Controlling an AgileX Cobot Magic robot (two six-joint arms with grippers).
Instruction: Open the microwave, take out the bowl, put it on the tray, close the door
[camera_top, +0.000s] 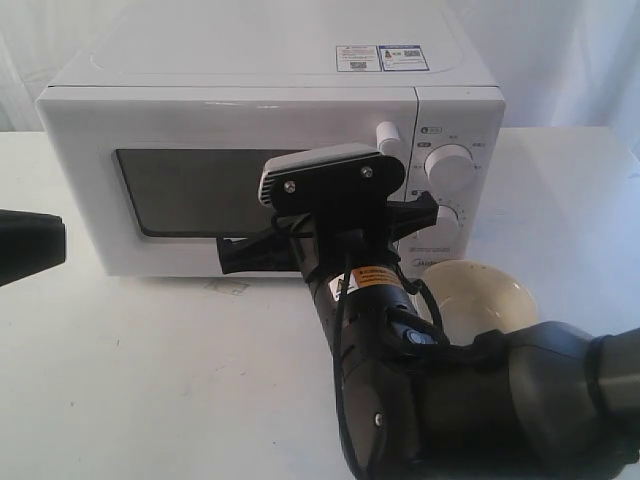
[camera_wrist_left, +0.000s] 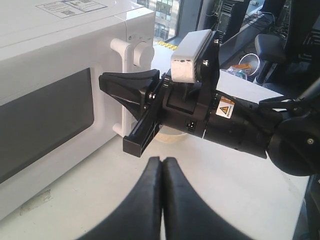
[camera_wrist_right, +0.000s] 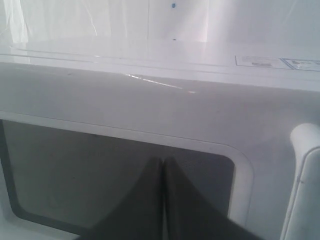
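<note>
The white microwave (camera_top: 250, 100) stands at the back of the table with its door (camera_top: 85, 180) closed and the bar handle (camera_top: 388, 135) beside two knobs (camera_top: 448, 165). A cream-yellow bowl (camera_top: 485, 295) sits on the table in front of the control panel, outside the microwave. My right gripper (camera_wrist_right: 163, 160) is shut and empty, its tips close to the dark window (camera_wrist_right: 75, 175), left of the handle (camera_wrist_right: 305, 180). The left gripper (camera_wrist_left: 162, 160) is shut and empty over bare table, pointing toward the right arm's wrist (camera_wrist_left: 200, 100). No tray is in view.
The right arm's black wrist and white camera block (camera_top: 330, 175) cover the door's right half in the exterior view. The left arm's dark end (camera_top: 30, 245) shows at the left edge. White tabletop (camera_top: 150, 380) spreads in front of the microwave.
</note>
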